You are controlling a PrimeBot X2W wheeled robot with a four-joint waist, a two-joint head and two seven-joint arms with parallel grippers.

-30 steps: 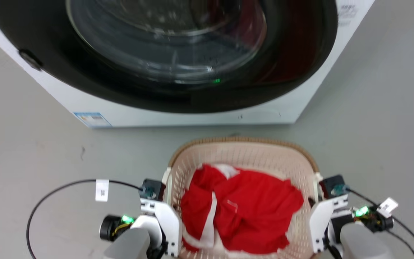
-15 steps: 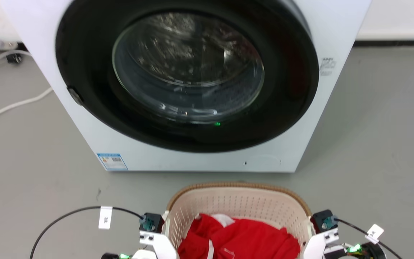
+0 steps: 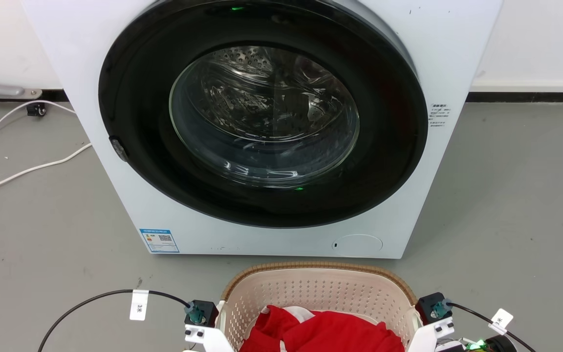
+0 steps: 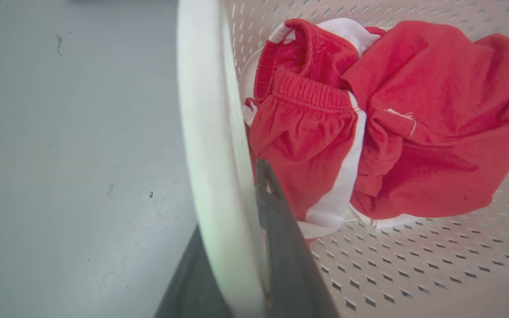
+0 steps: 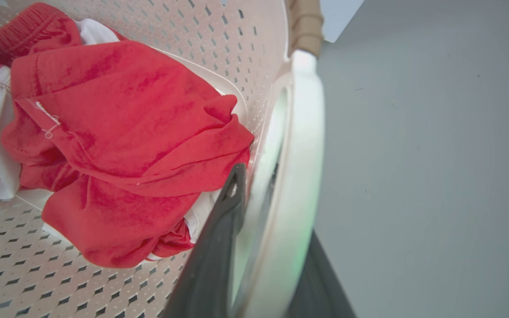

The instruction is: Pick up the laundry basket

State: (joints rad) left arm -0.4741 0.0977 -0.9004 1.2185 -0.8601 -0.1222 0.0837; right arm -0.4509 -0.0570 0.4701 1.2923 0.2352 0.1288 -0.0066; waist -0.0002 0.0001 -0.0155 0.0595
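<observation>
I see the laundry basket (image 3: 320, 281) close in front of the washer (image 3: 271, 239), clothes (image 3: 320, 335) lying inside it. The washer stands on the floor (image 3: 506, 220); cables (image 3: 27, 168) lie on that floor to the washer's left.

A white front-loading washing machine (image 3: 271, 237) is seen standing on a grey floor (image 3: 511, 195), with a white wall (image 3: 530, 44) and a black skirting strip (image 3: 530, 97) behind it. Its round dark door (image 3: 135, 98) is shut, and a metal drum is seen through the glass window (image 3: 264, 112). A blue-edged label (image 3: 159, 240) is stuck at the lower left of the front panel, and a round cover (image 3: 357, 243) is set at the lower right. White cables (image 3: 27, 168) are laid across the floor left of the machine. A crumpled red garment (image 3: 325, 335) with white stripes is shown at the bottom edge of the head view.
</observation>
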